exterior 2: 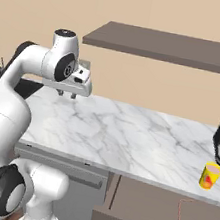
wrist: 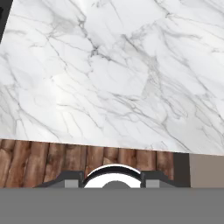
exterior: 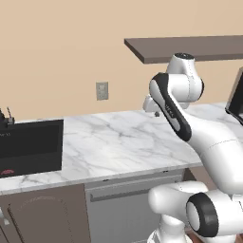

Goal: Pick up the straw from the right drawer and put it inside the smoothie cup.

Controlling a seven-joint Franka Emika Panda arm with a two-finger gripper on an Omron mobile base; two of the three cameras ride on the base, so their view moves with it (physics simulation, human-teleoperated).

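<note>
Pincer (exterior 2: 67, 93) high above the marble bench (exterior 2: 128, 135), nothing between its fingers; gap hard to judge. Straw (exterior 2: 181, 210) lying in the open right drawer (exterior 2: 165, 217), below the smoothie cup (exterior 2: 210, 176) at the bench edge.

no text, brand, number or sign can be read anywhere. a red mark is seen on the side of the smoothie cup (exterior 2: 210, 176), but no letters can be made out in it.
</note>
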